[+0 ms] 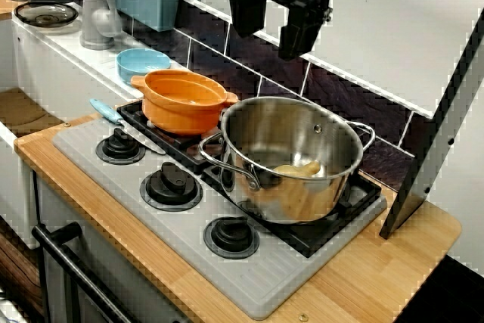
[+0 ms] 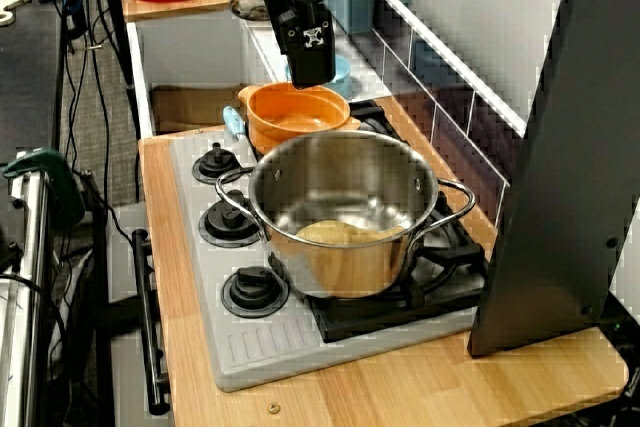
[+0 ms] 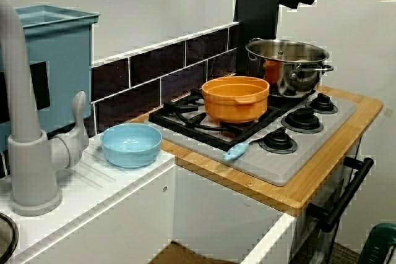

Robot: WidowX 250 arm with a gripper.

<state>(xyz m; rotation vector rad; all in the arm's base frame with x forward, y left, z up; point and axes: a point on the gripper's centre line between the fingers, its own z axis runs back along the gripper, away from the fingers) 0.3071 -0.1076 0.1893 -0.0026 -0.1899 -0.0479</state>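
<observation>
Black end effector (image 1: 268, 41), cut off at the top edge, hangs high over the stove (image 1: 249, 277), fingers apart, empty. Steel pot (image 1: 291, 187) holds an indistinct pale object (image 1: 297, 169).

Steel pot (image 1: 295, 194): polished metal, mirror-glossy, reflective.
Orange pot (image 1: 184, 100): smooth plastic look, soft sheen.
Blue bowl (image 1: 144, 63): smooth, glossy.
Stove panel (image 1: 151, 221): grey plastic, matt, ribbed.
Counter (image 1: 370, 277): light wood, smooth, visible grain.
Wall tiles (image 1: 355, 104): dark, glossy.
Tool (image 1: 270, 41): black, matt.
</observation>
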